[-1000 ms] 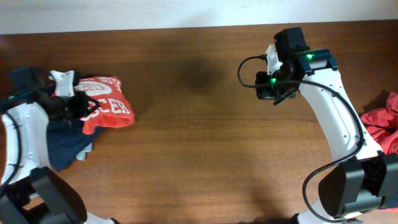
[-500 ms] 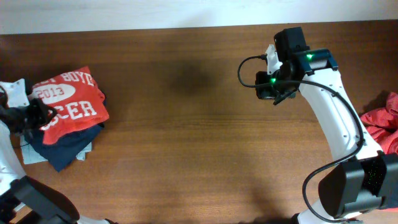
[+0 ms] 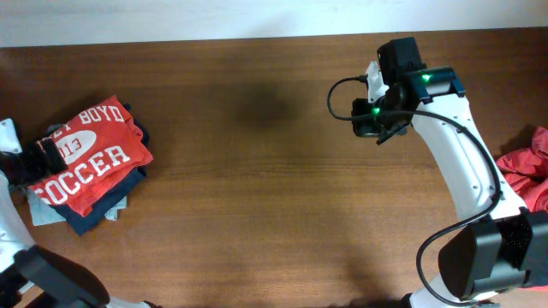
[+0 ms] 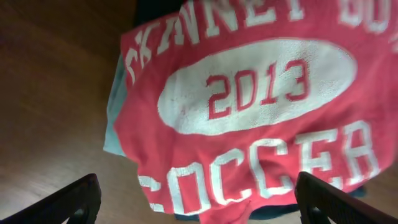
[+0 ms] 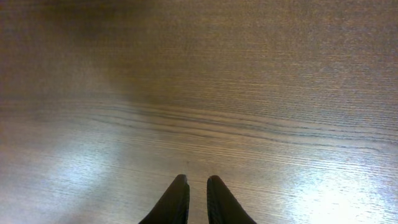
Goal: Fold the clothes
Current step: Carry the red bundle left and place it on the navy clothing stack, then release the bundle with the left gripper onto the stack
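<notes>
A folded red shirt (image 3: pixel 90 162) with white "SOCCER 2013" lettering lies on a stack of folded clothes at the table's far left. A navy garment (image 3: pixel 94 214) and a pale blue one (image 3: pixel 43 214) show under it. My left gripper (image 3: pixel 38 158) is at the shirt's left edge. In the left wrist view the left gripper (image 4: pixel 199 208) stands open, wide apart over the red shirt (image 4: pixel 249 118), holding nothing. My right gripper (image 3: pixel 368 120) hovers over bare wood at the upper right. Seen from the right wrist, the right gripper (image 5: pixel 198 183) is shut and empty.
A crumpled red garment (image 3: pixel 527 175) lies at the table's right edge, beside the right arm's base. The brown wooden table (image 3: pixel 257 188) stretches between the two arms. A pale wall runs along the table's far edge.
My left gripper carried the red shirt leftward onto the stack, then opened and let it go. The shirt now lies flatter. The right arm has not moved.
</notes>
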`<control>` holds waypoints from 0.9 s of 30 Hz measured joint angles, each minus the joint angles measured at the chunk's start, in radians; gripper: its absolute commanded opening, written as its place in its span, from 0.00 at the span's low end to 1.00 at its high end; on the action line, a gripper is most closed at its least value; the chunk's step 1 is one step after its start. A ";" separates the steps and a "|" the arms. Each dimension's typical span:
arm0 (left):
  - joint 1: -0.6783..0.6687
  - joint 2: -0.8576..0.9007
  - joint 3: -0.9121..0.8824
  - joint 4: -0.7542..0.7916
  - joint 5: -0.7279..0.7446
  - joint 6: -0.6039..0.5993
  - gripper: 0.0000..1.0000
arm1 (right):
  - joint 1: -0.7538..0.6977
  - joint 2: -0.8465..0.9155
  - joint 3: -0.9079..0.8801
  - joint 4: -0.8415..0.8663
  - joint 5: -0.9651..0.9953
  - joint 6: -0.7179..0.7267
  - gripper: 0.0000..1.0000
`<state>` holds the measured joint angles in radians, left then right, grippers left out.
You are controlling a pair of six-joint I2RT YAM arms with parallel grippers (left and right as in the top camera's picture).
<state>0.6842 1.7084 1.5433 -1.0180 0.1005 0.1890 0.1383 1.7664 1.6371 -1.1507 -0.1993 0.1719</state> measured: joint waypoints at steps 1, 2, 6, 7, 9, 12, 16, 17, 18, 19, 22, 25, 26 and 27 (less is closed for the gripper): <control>0.000 -0.007 0.010 -0.005 0.021 -0.003 0.66 | 0.000 0.000 0.000 -0.001 0.000 0.000 0.16; 0.000 -0.014 0.015 -0.008 0.050 -0.010 0.34 | 0.000 0.000 0.000 -0.001 0.000 0.000 0.16; -0.010 -0.027 0.022 0.008 0.130 -0.010 0.01 | 0.000 0.000 0.000 -0.001 0.000 0.000 0.16; -0.016 -0.024 0.022 0.034 0.128 -0.010 0.01 | 0.000 0.000 0.000 -0.001 0.000 0.000 0.16; -0.024 -0.003 0.017 0.097 0.100 -0.028 0.00 | 0.000 0.000 0.000 -0.001 0.000 0.000 0.15; -0.021 0.068 0.007 0.151 0.027 -0.083 0.01 | 0.000 0.000 0.000 -0.008 0.000 0.000 0.15; -0.010 0.219 -0.006 0.209 -0.037 -0.143 0.01 | 0.000 0.000 0.000 -0.016 0.000 0.000 0.15; -0.010 0.246 -0.008 0.210 -0.043 -0.149 0.01 | 0.000 0.000 0.000 -0.016 0.000 0.000 0.15; -0.010 0.269 -0.008 0.206 -0.050 -0.154 0.03 | 0.000 0.000 0.000 -0.018 0.000 0.001 0.15; -0.010 0.293 -0.009 0.204 -0.055 -0.159 0.09 | 0.000 0.000 0.000 -0.018 0.000 0.001 0.15; -0.008 0.322 -0.008 0.188 -0.071 -0.185 0.43 | 0.000 0.000 0.000 -0.020 0.000 0.001 0.15; -0.002 0.309 0.023 0.130 -0.071 -0.196 0.58 | 0.000 0.000 0.000 -0.022 0.000 0.002 0.21; -0.002 0.294 0.056 0.073 -0.063 -0.200 0.61 | 0.000 0.000 0.004 -0.024 0.000 -0.008 0.22; -0.003 0.264 0.093 0.034 -0.037 -0.197 0.63 | 0.000 0.000 0.012 -0.026 -0.001 -0.019 0.24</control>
<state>0.6807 1.9724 1.6367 -0.9836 0.0631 -0.0082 0.1383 1.7664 1.6489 -1.1763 -0.2001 0.1528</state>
